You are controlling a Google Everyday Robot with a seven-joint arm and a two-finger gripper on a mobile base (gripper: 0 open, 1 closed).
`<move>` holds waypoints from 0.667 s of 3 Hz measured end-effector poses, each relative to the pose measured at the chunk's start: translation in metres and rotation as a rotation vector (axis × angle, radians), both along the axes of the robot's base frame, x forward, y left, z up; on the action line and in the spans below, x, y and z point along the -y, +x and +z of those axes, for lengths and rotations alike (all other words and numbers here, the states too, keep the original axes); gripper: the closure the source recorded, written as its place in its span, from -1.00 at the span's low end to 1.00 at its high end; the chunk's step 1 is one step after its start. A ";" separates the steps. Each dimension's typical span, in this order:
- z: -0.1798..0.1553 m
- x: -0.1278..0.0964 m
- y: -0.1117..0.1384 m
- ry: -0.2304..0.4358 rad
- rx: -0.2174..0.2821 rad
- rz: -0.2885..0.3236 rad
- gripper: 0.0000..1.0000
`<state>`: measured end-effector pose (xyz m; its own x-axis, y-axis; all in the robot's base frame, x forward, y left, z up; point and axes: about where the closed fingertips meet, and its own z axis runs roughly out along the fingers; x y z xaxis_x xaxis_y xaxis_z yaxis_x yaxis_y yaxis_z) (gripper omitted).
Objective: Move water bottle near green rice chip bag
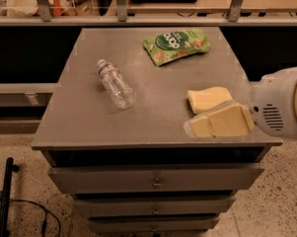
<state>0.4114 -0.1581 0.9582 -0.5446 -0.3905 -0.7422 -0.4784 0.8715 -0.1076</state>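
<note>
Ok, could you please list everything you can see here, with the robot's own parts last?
clear crinkled plastic water bottle: one, clear with white cap, lying on its side, left of centre on the cabinet top
flat green rice chip bag: one, green, far side of the top
wavy foam sponge: one, yellow, near right
metal cabinet: one, grey, centre, drawers below
thin cable: one, black, floor, lower left
gripper: one, tan, near right edge, in front of the sponge
arm housing: one, white, right edge

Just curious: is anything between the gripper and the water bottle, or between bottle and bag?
Nothing visible: bare tabletop lies between the gripper, front right, and the water bottle, and between bottle and green rice chip bag; the sponge sits aside.
</note>
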 end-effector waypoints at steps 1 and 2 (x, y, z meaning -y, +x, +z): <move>-0.026 -0.012 0.005 0.035 0.037 -0.076 -1.00; -0.061 -0.025 0.016 0.073 0.065 -0.121 -1.00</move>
